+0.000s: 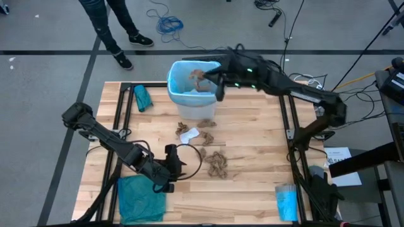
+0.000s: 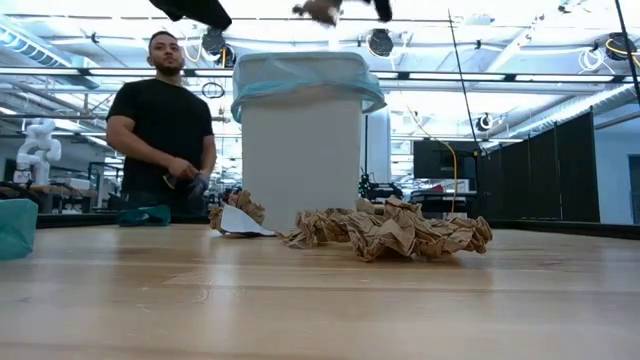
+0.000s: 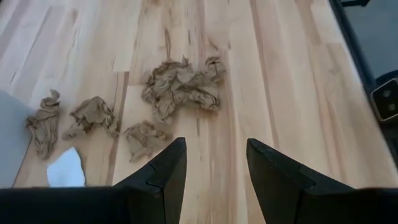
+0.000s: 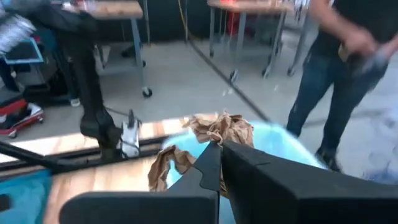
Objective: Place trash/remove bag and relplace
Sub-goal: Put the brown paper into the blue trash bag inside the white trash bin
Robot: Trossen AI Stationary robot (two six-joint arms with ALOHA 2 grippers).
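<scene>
A white bin [image 1: 192,104] stands at the table's far middle, lined with the light blue bag [image 1: 180,79] folded over its rim [image 2: 305,75]. My right gripper [image 1: 205,77] hovers above the bin's opening, shut on a crumpled brown paper scrap [image 4: 219,129]. More brown paper [image 4: 163,169] shows below it inside the bag. Several brown scraps [image 1: 218,164] [image 3: 180,87] and a white piece [image 1: 190,133] lie on the table near the bin. I cannot make out the red-and-white tube. My left gripper [image 1: 173,159] waits open, well above the table's near left. My right gripper pinches the crumpled brown scrap [image 4: 211,138] between its two fingers. The fingers come from the table's right side, slanting down. The scrap is lifted clear above the bin's opening [image 2: 320,10] and bunches out past the fingertips.
A darker teal bag [image 1: 142,198] lies at the near left and another teal bundle [image 1: 142,98] at the far left. A bright-blue roll [image 1: 286,203] sits at the near right. A person [image 2: 160,130] stands beyond the table's far edge. Bare wood lies right of the scraps.
</scene>
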